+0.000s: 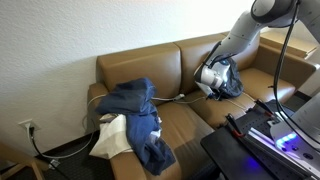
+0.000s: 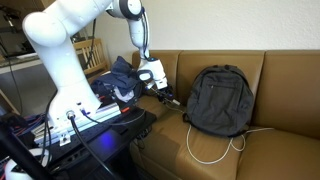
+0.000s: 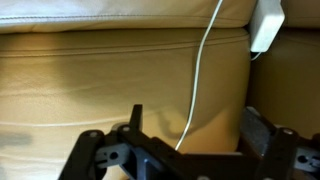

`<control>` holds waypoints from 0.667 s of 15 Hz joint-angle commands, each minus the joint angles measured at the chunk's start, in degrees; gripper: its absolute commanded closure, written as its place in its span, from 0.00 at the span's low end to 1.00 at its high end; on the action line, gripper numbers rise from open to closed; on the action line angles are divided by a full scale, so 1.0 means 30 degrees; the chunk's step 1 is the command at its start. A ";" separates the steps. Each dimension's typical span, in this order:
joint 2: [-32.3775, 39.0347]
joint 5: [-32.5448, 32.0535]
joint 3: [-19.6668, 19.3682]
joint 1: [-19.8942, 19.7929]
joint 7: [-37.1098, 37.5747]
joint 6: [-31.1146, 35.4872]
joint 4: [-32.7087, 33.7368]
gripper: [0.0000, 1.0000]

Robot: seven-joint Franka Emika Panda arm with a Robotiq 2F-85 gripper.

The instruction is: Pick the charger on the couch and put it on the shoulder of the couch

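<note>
The charger (image 3: 266, 25) is a white brick at the top right of the wrist view, lying against the brown leather couch (image 3: 100, 70). Its thin white cable (image 3: 207, 70) runs down from it and passes between my fingers in the picture. My gripper (image 3: 198, 140) is open and empty, hovering above the cushion. In both exterior views the gripper (image 1: 207, 80) (image 2: 160, 92) hangs over the couch seat next to a dark backpack (image 1: 228, 78) (image 2: 220, 100). A loop of white cable (image 2: 215, 150) lies on the seat in front of the backpack.
A pile of blue clothing (image 1: 138, 108) and a white cloth (image 1: 110, 137) cover one end of the couch. The couch backrest top (image 1: 140, 55) is bare. A wall outlet (image 1: 27, 127) sits low on the wall. A black stand with cables (image 2: 90, 125) is in front.
</note>
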 commanded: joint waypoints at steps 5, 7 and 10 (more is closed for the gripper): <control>0.3398 0.0732 -0.1823 0.3663 0.0757 0.0553 0.3478 0.00; 0.4248 0.0913 -0.2269 0.5014 0.0989 0.0105 0.4775 0.00; 0.5290 0.1085 -0.2980 0.6591 0.1787 -0.0066 0.6112 0.00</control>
